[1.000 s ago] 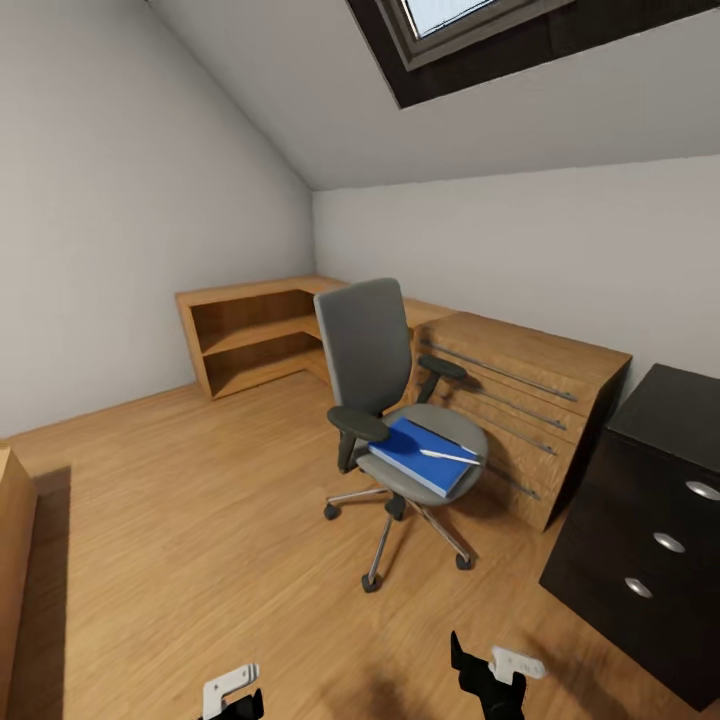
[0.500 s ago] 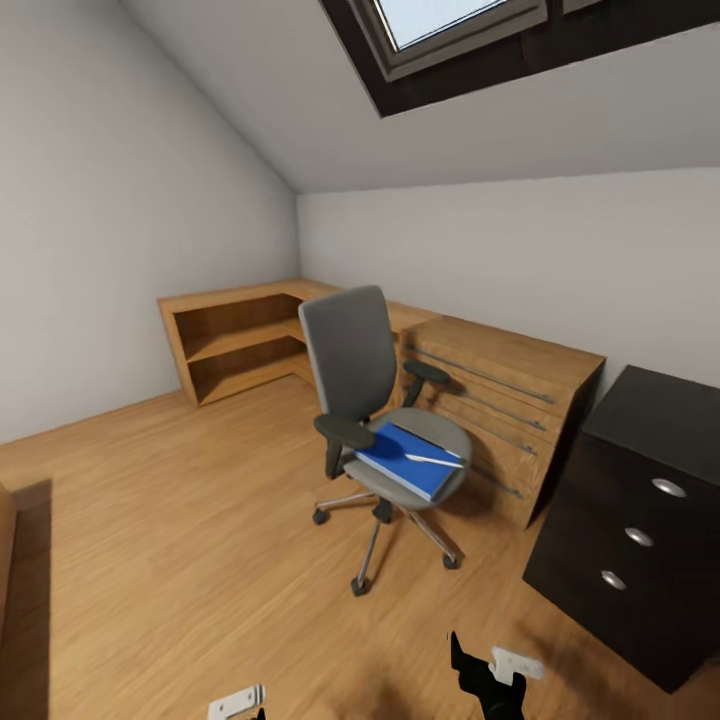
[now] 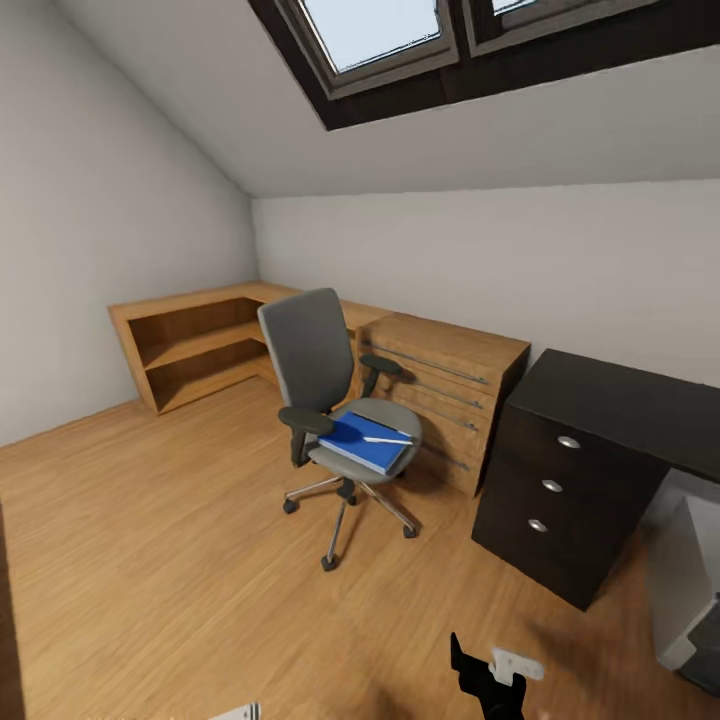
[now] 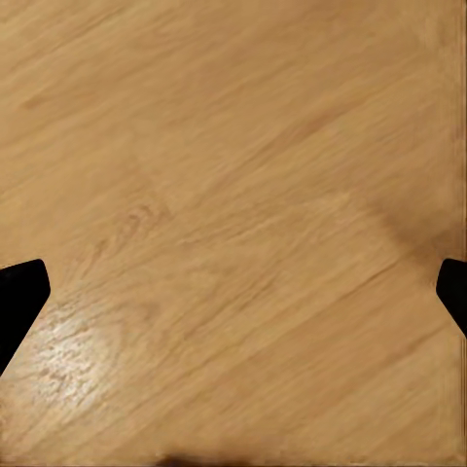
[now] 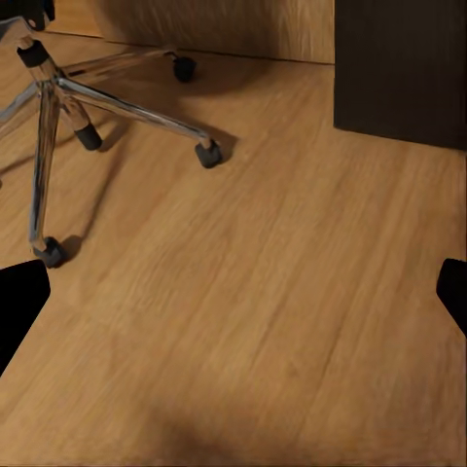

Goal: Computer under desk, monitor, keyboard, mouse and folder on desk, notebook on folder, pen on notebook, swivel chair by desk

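The grey swivel chair (image 3: 318,372) stands on the wood floor, left of the black desk (image 3: 610,400). On its seat lies the blue folder (image 3: 358,446) with a thin pale strip (image 3: 388,439) on top; pen or notebook, I cannot tell. A light-grey box, the computer (image 3: 688,585), shows partly under the desk top at the right edge. Monitor, keyboard and mouse are out of view. My right gripper (image 3: 487,672) (image 5: 233,297) is open and empty over the floor near the chair's chrome base (image 5: 58,107). My left gripper (image 4: 233,297) is open over bare floor.
A light wooden chest of drawers (image 3: 440,395) stands between chair and desk, against the back wall. A low wooden shelf unit (image 3: 190,345) fills the far left corner. The desk's black drawer unit (image 5: 399,68) is close to the right gripper. Open floor (image 3: 150,560) lies to the left.
The camera has turned right, so the whole picture slid left. The desk top and the light-grey box came into view. The left gripper sank almost out of the bottom edge.
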Robot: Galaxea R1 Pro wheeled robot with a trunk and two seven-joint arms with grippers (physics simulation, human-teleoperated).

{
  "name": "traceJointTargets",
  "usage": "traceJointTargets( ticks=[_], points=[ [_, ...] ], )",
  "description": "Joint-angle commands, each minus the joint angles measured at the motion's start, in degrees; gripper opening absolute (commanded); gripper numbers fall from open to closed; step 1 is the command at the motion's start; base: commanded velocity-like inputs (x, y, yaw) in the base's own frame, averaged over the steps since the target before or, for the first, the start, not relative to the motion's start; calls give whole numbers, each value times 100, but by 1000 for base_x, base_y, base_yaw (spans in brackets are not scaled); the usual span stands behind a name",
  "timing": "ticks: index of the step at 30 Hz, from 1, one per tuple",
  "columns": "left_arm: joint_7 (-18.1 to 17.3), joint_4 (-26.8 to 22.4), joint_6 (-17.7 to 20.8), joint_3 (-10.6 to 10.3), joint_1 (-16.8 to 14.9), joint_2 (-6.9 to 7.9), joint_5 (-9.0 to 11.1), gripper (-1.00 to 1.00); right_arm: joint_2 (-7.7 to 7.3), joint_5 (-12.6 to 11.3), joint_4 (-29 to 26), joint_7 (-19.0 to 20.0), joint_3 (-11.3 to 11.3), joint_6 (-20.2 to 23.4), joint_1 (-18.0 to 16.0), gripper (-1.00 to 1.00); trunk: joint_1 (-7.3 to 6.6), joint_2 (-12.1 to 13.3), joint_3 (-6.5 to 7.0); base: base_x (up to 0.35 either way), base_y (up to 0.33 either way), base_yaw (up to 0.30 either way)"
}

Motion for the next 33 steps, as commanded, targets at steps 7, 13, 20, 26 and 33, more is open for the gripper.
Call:
traceJointTargets(
  ticks=[7, 13, 20, 26, 33],
  points=[
    [31, 5, -33, -46, -3, 10, 63, 100, 20, -35, 13, 61, -40, -24, 28, 100, -159, 279, 121, -339, 0, -264],
    [8, 5, -35, -31, -3, 12, 70, 100, 24, -35, 13, 62, -38, -22, 61, 100, -290, 520, 229, -317, 0, -265],
    [-3, 6, -42, -16, -3, 12, 77, 100, 33, -28, 13, 70, -32, -21, 72, 100, -444, 801, 354, -68, 0, -266],
    [-4, 10, -42, 2, -3, 13, 79, 100, 34, -27, 13, 74, -31, -14, 73, 100, -576, 1041, 462, -4, 12, -266],
    [-4, 14, -42, 28, -3, 13, 79, 100, 36, -26, 13, 79, -29, -5, 73, 100, -730, 1322, 588, 47, 163, -266]
  ],
)
